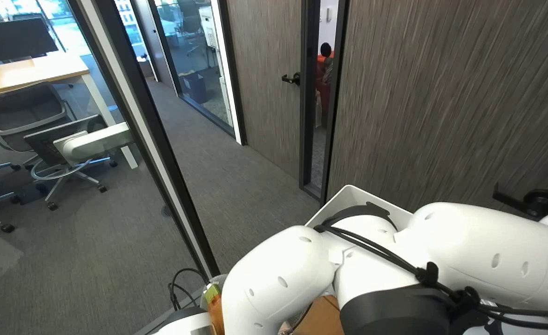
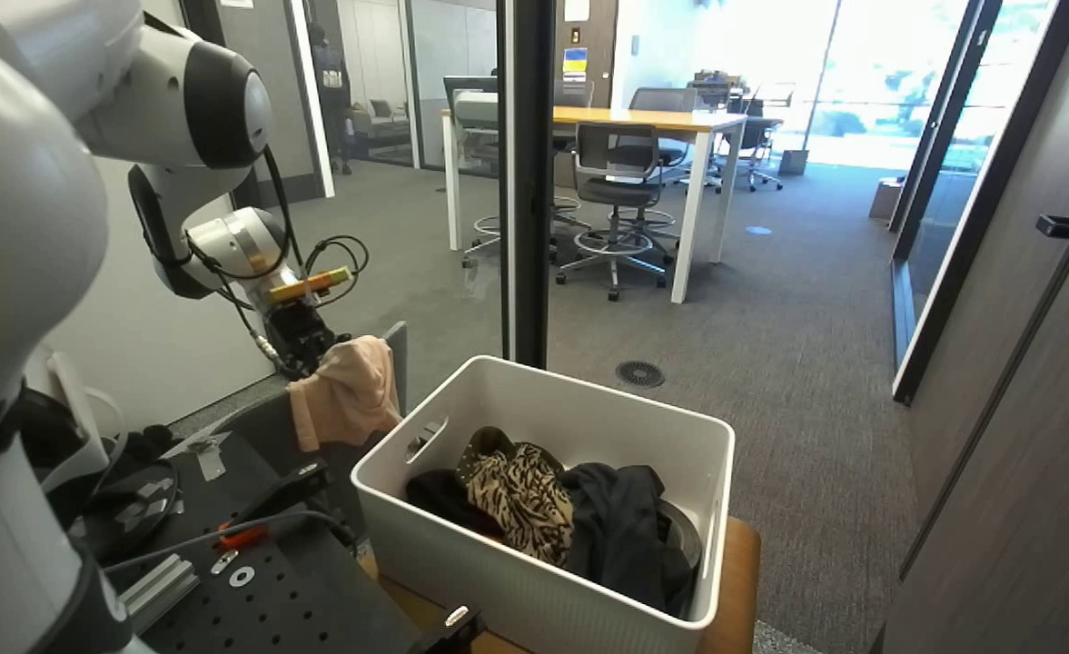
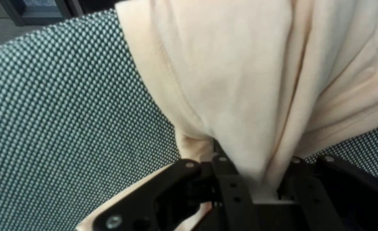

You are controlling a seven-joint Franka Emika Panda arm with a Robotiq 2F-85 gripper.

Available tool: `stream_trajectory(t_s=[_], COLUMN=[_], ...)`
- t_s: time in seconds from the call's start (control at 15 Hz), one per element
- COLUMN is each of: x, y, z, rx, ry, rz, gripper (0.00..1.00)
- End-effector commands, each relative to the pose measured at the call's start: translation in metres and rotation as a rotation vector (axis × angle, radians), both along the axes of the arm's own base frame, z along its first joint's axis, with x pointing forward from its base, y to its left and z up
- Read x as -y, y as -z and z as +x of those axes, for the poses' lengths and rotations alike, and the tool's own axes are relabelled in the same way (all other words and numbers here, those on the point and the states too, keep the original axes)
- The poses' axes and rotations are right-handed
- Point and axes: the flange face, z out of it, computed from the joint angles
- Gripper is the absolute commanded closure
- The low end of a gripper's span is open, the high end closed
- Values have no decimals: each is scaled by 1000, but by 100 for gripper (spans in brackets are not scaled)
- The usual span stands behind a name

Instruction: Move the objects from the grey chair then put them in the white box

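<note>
the gripper (image 3: 259, 173) is closed around a fold of the pink cloth (image 2: 352, 395): in the wrist view, the fabric becomes narrow and passes between its two dark fingers (image 3: 230, 176). this cloth is at the grey chair (image 3: 79, 122), and the mesh of the chair shows directly behind it; whether the chair carries its weight, one cannot tell. in an exterior view, the white box (image 2: 461, 572) stands upright on a brown piece of furniture (image 2: 738, 572), to the right of the chair and nearer. inside the box lie a patterned cloth (image 2: 525, 500) in the middle and, touching it on the right, a black cloth (image 2: 629, 527); by the right wall there is a dark round thing (image 2: 682, 538), too covered to be named. a black table (image 2: 343, 604) with holes is at the near left. in an exterior view, the white arm (image 1: 278, 274) fills the near right, and only a part of the box shows behind it. far away stands a yellow table (image 2: 643, 116).
</note>
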Motion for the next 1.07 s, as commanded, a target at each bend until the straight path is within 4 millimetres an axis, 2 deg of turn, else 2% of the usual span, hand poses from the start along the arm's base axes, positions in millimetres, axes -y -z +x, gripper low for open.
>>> stream_trajectory(t_s=[0.0, 0.6, 1.0], x=[30, 36, 29], y=[12, 14, 4], z=[29, 49, 61], rx=[-32, -66, -36], ry=[149, 310, 380], rz=[-73, -71, 6], gripper=[90, 90, 91])
